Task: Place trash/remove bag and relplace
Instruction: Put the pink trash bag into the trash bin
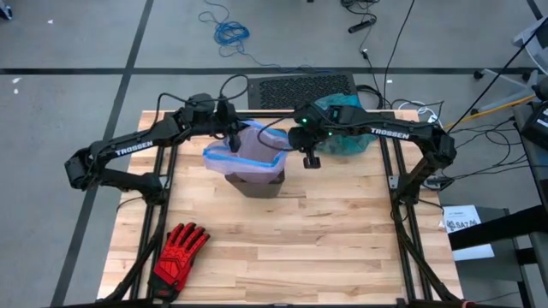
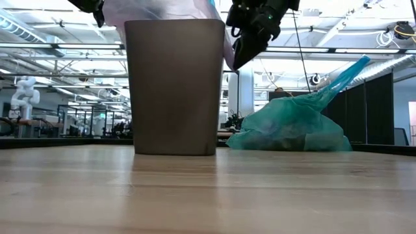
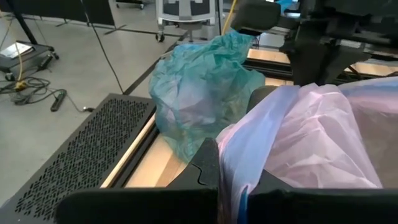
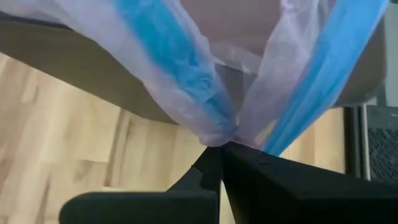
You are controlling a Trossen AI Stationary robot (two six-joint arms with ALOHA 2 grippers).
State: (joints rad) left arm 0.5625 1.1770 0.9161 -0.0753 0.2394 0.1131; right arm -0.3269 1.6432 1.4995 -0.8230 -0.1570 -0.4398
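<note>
Bag (image 2: pixel 290 130) slumped on table, tied neck pointing up-right.

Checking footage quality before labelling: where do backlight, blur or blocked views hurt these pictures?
Low view: bright ceiling lights behind leave the brown plastic bin dark, near tabletop soft. Right wrist view: pale lilac translucent bag with blue rim fills the frame, blurred. Left wrist view: teal-green plastic bag sharp. High view: evenly lit, red-and-black glove clear.
</note>
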